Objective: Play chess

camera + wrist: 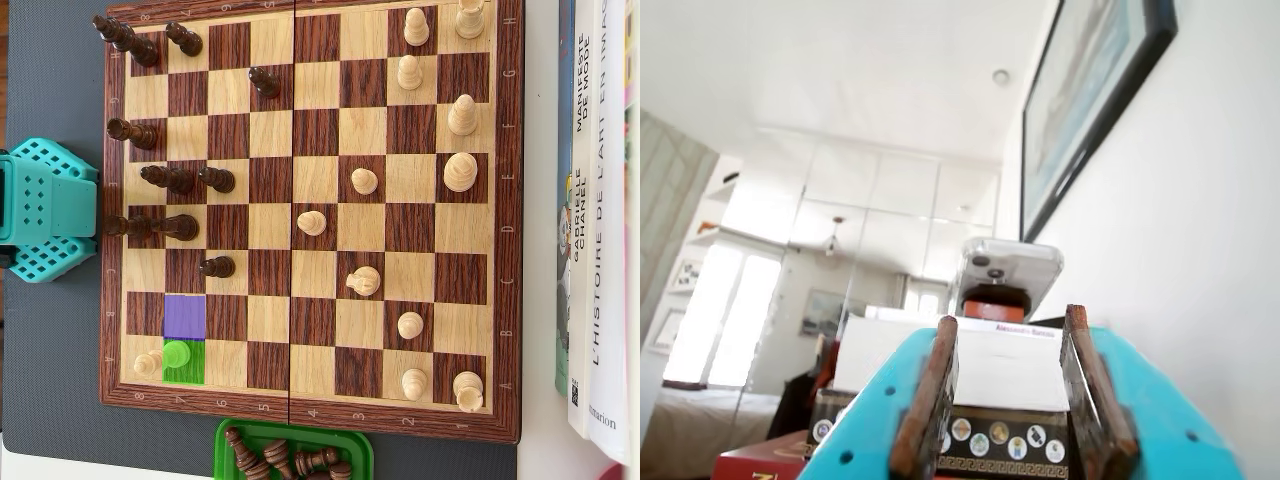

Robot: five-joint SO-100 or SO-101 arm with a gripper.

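Claw (1015, 410) fingers, turquoise plastic with brown rusty-looking pads, fill the bottom of the wrist view; they stand parted with nothing between them, pointing up toward the room rather than down. Just beyond the claw sits a white box (980, 365) on a dark box with round stickers (1000, 440), and above it a silver phone (1008, 272) on an orange stand. Farther off are mirrored wardrobe doors (870, 220) and, on the right wall, a black-framed picture (1095, 100).

From overhead, the folding wooden chessboard (310, 215) lies on the dark grey bench (50, 380). Left of the board stands the arm's turquoise base (45, 210). On the board, dark pieces crowd the left side and pale pieces the right. One square near the lower left is tinted purple (184, 316), and the square below it green (184, 362), with a green-tinted pawn (176, 353). Below the board a green tray (292, 455) holds captured dark pieces. Right of the board lie white books (600, 220).
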